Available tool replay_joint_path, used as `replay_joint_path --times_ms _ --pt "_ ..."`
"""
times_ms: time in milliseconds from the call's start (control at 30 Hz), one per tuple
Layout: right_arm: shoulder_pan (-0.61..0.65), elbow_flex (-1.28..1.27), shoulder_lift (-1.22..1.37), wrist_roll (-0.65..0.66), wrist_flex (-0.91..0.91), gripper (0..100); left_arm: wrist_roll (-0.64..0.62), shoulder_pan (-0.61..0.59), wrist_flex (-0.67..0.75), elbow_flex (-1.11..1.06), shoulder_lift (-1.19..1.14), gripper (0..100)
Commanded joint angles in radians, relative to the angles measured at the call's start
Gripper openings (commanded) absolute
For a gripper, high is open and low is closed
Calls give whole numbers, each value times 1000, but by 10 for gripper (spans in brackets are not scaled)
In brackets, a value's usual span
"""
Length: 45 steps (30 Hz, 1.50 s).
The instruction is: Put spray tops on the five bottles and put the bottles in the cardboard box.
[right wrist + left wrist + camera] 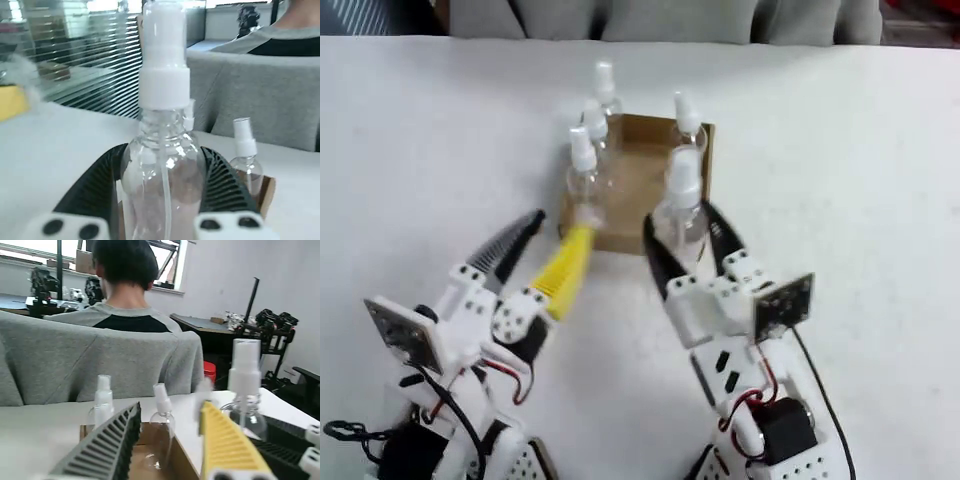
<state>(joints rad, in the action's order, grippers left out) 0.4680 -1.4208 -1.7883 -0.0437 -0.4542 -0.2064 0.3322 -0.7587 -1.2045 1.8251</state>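
Note:
The cardboard box [632, 200] lies mid-table. My right gripper [686, 238] is shut on a clear bottle [681, 212] with a white spray top [682, 172], held upright over the box's near right corner. In the right wrist view this bottle [164, 185] sits between the black fingers [222, 187]. Several other capped bottles stand along the box's left side [583, 165] and far right corner [688, 122]. My left gripper [560, 224] is open at the box's near left corner, its yellow finger [568, 262] touching the box front, with nothing between its fingers.
White tabletop [840, 150] spreads on both sides of the box. The left wrist view shows two boxed bottles [162, 416] between my fingers and the held bottle [245, 390] beside them. A grey chair back [75, 360] with a seated person rises beyond the far edge.

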Motion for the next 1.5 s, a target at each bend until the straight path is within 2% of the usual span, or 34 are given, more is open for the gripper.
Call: replay_joint_path --times_ms 0,67,200,333,433,667,733,867,1033,1467 --pt "-93 18 2 -8 111 16 -5 -136 -49 31 5 29" --pt "-122 20 22 -8 151 16 -5 -194 -103 31 5 61" --pt "-173 32 163 -3 288 16 -3 -308 -218 11 5 17" --pt "-208 97 392 -8 410 16 -3 -384 -238 -106 5 21" --pt "-213 126 541 -8 515 16 -2 -429 -176 -218 5 21" --pt "-205 130 803 -6 774 16 0 -559 61 -453 5 21" --pt "-205 130 875 -2 855 16 38 -572 117 -493 -1 21" --pt "-205 132 1030 0 1012 16 97 -582 77 -488 2 21" --pt "-205 164 1234 0 1196 16 101 -587 57 -488 2 21" --pt "-205 358 1704 0 1428 16 101 -584 49 -488 2 21"
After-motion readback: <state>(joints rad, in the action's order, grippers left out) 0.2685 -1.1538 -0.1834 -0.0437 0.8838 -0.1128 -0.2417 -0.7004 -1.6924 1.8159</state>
